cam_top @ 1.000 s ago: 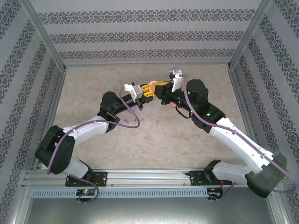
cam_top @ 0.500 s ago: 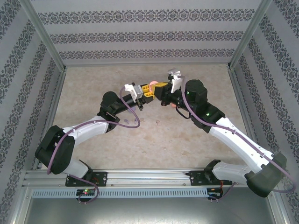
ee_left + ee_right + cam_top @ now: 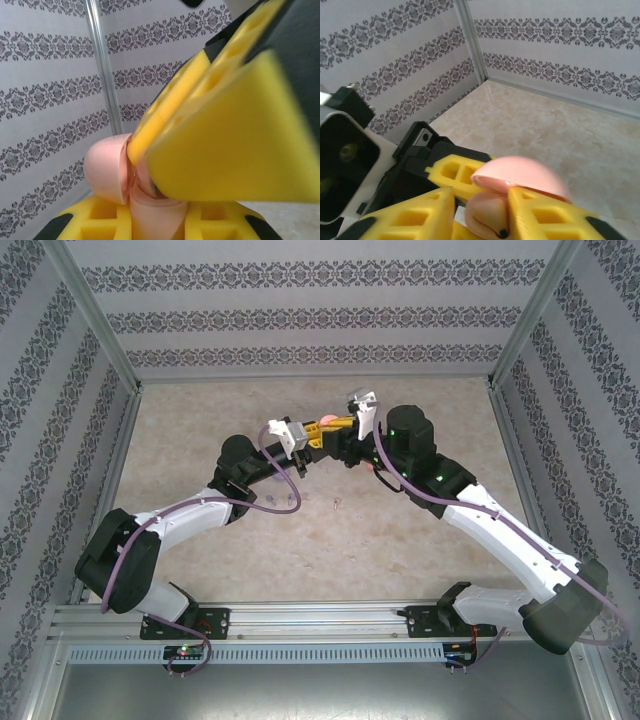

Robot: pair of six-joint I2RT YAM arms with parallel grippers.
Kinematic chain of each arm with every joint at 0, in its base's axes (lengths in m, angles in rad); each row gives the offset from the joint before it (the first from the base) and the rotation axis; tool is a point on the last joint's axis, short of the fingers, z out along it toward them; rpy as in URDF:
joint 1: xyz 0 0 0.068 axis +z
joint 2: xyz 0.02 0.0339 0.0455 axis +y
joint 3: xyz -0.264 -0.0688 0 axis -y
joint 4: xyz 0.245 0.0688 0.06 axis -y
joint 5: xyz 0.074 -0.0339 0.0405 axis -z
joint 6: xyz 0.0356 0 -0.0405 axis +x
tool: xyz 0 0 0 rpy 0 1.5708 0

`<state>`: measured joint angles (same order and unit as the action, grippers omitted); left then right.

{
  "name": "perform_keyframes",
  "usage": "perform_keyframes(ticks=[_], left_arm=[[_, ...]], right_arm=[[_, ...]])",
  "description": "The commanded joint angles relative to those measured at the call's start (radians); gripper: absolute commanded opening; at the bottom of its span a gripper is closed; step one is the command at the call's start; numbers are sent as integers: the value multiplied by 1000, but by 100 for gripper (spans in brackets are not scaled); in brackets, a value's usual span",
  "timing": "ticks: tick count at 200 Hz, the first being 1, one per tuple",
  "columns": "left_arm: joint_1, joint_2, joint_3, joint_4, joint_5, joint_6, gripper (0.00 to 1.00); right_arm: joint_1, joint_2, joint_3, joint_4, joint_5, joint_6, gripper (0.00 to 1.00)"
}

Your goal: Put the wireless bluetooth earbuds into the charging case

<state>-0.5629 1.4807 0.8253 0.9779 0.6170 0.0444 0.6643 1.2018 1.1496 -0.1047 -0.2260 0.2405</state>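
Note:
A pale pink charging case (image 3: 328, 421) hangs above the mid-table, lid open, with my left gripper (image 3: 314, 434) shut on its base. In the left wrist view the case (image 3: 107, 167) stands between my left gripper's (image 3: 157, 217) yellow fingers. A finger of my right gripper (image 3: 235, 135) presses in over the case's mouth. In the right wrist view a pale pink earbud (image 3: 487, 215) with a dark tip sits under the lid (image 3: 525, 172). It lies between the parted fingers of my right gripper (image 3: 482, 212). Tiny purple earbuds (image 3: 272, 498) lie on the table.
Another small pinkish earbud (image 3: 337, 503) lies on the table in front of the grippers. A pink-orange object (image 3: 375, 468) peeks out under the right arm. Patterned walls and metal corner posts (image 3: 470, 37) close in the beige table (image 3: 420, 540).
My right gripper's fingers have spread apart around the pale pink earbud, and its wrist has shifted a little left toward the case. The left gripper still holds the case in place.

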Motion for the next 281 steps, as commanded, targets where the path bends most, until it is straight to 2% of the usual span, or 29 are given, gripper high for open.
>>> perform_keyframes(ticks=[1, 8, 33, 56, 117, 152, 192, 236, 281], left_arm=[[-14, 6, 38, 54, -1, 1, 0], [-15, 7, 37, 56, -3, 0, 0], [-14, 14, 33, 63, -11, -6, 0], [-14, 19, 27, 74, -20, -9, 0], [-15, 39, 3, 117, -82, -12, 0], [-6, 28, -41, 158, -154, 3, 0], [10, -17, -103, 185, -214, 2, 0], [16, -76, -164, 205, -253, 5, 0], [29, -128, -225, 239, -322, 3, 0]], right_arm=[[11, 7, 41, -40, 24, 33, 46], [8, 4, 53, -42, 38, 46, 53], [0, -7, 80, -32, 56, 87, 66], [-9, -17, 106, -29, 64, 130, 73], [-47, -74, 130, -39, 103, 266, 77], [-86, -146, 85, -164, 212, 354, 79], [-143, -190, -45, -325, 319, 489, 78], [-133, -27, -130, -411, 333, 619, 74], [-81, 262, -26, -504, 322, 679, 68]])
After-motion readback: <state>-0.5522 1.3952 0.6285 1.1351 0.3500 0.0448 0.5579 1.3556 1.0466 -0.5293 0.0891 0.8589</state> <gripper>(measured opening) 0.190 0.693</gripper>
